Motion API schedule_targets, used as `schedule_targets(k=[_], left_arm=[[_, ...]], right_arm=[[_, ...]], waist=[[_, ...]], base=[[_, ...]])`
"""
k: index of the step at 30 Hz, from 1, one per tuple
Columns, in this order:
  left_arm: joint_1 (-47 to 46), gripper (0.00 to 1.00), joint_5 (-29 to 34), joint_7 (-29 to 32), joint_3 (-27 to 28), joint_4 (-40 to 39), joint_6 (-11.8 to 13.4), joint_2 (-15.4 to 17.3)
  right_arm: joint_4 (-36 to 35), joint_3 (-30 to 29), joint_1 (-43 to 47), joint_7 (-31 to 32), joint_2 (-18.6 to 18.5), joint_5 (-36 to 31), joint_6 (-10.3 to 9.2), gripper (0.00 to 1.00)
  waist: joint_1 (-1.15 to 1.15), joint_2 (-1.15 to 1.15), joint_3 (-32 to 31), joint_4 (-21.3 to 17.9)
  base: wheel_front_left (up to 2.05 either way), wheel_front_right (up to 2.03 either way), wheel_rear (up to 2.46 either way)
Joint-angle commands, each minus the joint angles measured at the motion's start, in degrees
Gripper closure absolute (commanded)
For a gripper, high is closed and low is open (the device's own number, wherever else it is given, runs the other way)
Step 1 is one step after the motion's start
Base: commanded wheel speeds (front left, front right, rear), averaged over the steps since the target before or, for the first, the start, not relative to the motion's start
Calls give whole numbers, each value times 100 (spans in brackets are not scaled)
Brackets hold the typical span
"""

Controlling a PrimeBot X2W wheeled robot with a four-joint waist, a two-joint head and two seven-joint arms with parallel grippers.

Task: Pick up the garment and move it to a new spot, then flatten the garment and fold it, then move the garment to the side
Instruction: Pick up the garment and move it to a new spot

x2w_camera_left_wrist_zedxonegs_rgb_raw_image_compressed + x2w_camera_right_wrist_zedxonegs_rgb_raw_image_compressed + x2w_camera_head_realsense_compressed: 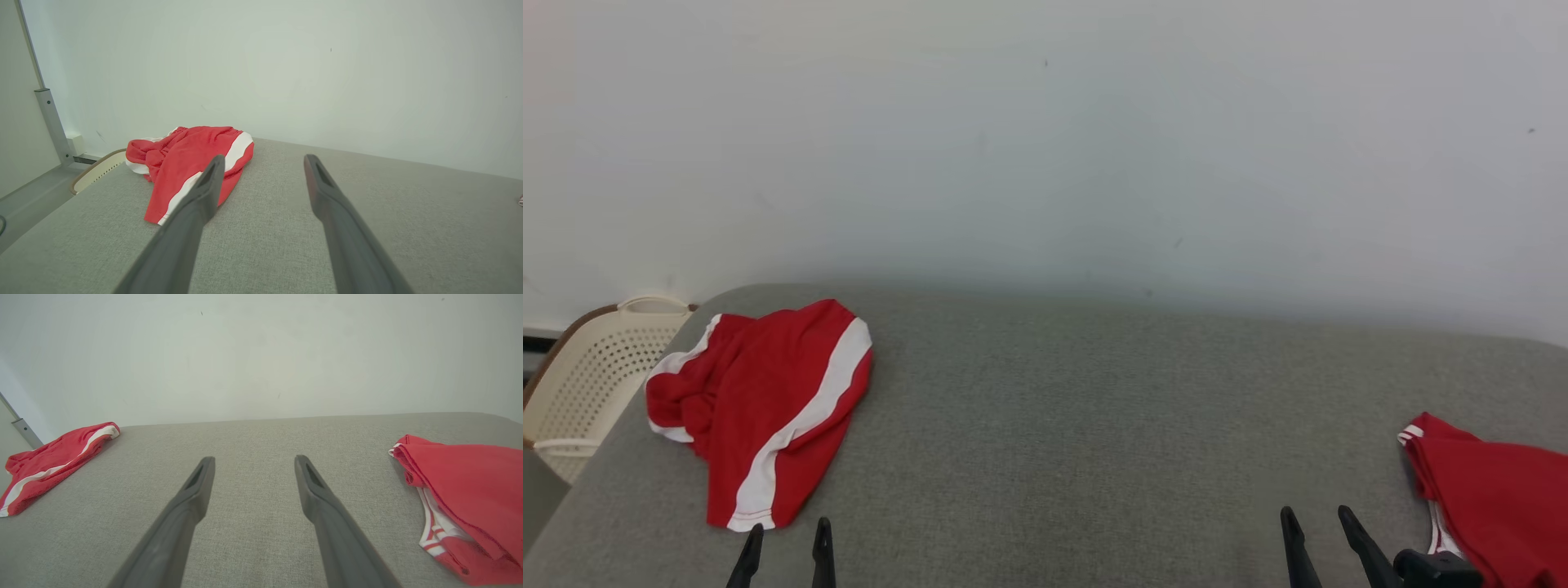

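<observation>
A crumpled red garment point(760, 408) with white stripes lies on the left part of the grey table point(1078, 425); it also shows as the red garment point(192, 167) in the left wrist view and the red garment point(49, 465) at the left of the right wrist view. My left gripper point(788, 531) sits open just below its near hem, empty; the left gripper point(263, 161) points past its right side. My right gripper point(1315, 518) stands open and empty near the front right, also seen as the right gripper point(251, 461). A second red garment point(1494, 490), folded, lies at the right edge, beside that gripper.
A cream perforated basket point(588, 376) stands off the table's far left corner. A pale wall point(1045, 147) runs behind the table. Grey cloth stretches between the two garments. A metal post point(49, 118) stands at the left wall.
</observation>
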Motion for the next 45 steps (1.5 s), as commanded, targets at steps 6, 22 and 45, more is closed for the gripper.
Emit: schedule_targets(k=[6,22,45], left_arm=[[145,0,-10,188,71,-189,32,214],[167,0,-131,111,197,-61,-9,451],[-2254,0,-778,1842,-364,1615,-734,578]], right_arm=[[149,224,-75,-168,7,244,-14,0],[447,640,-456,-405,4,480,-14,0],[31,680,-346,-22,3,153,-14,0]], waist=[[0,0,81,923],[0,0,343,1774],[0,0,726,1462]], base=[[0,0,0],[0,0,0],[0,0,0]])
